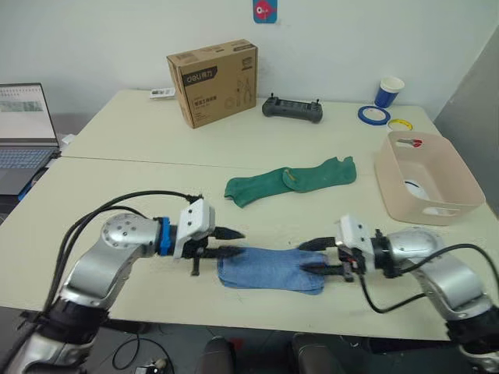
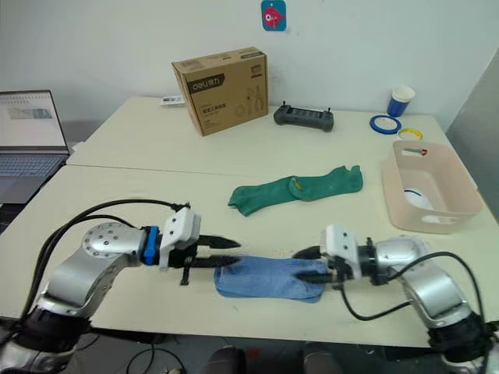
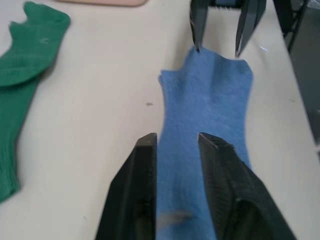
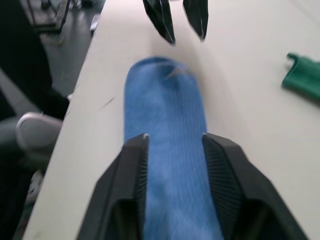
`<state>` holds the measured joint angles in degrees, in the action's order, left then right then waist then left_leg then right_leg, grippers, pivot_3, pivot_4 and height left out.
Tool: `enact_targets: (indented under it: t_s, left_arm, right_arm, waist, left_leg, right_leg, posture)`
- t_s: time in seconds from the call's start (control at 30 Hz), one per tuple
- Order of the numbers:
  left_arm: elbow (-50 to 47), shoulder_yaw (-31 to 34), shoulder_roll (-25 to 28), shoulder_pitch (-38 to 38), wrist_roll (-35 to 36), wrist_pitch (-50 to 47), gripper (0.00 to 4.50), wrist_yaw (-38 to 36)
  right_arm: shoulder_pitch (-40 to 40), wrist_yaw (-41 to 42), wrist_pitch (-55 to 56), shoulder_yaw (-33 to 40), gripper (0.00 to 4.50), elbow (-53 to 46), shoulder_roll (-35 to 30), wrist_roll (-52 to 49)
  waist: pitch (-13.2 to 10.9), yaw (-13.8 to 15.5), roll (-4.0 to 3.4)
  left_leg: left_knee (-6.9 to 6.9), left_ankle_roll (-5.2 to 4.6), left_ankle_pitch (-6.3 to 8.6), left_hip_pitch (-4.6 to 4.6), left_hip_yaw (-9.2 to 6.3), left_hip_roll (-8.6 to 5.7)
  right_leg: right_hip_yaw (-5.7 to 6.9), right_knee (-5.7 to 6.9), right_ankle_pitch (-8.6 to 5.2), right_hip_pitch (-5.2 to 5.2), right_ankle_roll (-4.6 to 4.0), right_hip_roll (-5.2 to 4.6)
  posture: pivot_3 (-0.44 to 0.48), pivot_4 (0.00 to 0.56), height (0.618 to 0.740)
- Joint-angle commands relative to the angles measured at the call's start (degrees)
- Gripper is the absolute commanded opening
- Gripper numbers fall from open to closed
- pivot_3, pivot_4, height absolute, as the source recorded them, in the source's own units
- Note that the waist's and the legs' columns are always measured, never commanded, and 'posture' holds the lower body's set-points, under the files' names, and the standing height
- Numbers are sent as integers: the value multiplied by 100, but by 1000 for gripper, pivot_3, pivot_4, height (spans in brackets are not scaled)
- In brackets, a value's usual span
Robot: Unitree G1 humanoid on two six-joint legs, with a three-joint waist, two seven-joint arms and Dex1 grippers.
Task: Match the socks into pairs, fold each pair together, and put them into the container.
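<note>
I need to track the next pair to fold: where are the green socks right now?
The green socks lie flat mid-table, beyond the blue socks the grippers work on, with the pink container off to the robot's right.

A pale table [image 1: 140, 148] stands against a white wall [image 1: 117, 31], with dark floor [image 4: 55, 45] beside it

One sock pair [image 1: 270, 270] lies before another [image 1: 291, 181], container [image 1: 394, 187] at right.

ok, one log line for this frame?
left pincer: open at blue sock end | right pincer: open at other end | green sock: flat | bin: white item inside
</note>
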<state>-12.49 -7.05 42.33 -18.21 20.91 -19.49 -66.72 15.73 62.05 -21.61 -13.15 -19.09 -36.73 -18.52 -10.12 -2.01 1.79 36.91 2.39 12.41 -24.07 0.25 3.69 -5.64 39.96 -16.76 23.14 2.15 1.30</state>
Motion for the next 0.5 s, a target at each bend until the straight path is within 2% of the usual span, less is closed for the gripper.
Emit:
enact_targets:
  t_s: [0.03, 0.07, 0.3, 0.5]
  left_arm:
    - [-152, -218, -221, 151, -118, -6, 16, 225]
    - [-164, -293, -240, 226, -221, 40, 0, 263]
    - [78, -481, -154, 810, -881, 569, 0, 448]
    - [246, -405, -251, 876, -943, 660, 0, 536]
  right_arm:
    - [37, -378, 431, -183, 373, 237, 295, 414]
    - [7, -406, 507, -220, 24, 323, 336, 487]
    - [-714, -317, 1232, -12, 24, 960, -19, 738]
    - [-921, -223, 1381, 209, 24, 1036, -212, 642]
  waist:
    - [0, 7, 0]
    - [0, 10, 0]
    - [0, 20, 0]
    - [1, 8, -1]
  left_leg:
    - [0, 0, 0, 0, -2, 0]
    - [0, 0, 0, 0, -2, -1]
    - [1, 0, 0, 1, 1, -2]
    - [3, 0, 0, 10, 7, -1]
  right_leg:
    - [1, 0, 0, 0, -1, 0]
    - [1, 0, 0, -1, -1, 0]
    - [2, -1, -2, -3, -4, -4]
    - [-6, 0, 1, -8, 1, -4]
  posture:
    - [0, 150, 740]
    - [0, 150, 740]
    - [0, 150, 740]
    - [0, 150, 740]
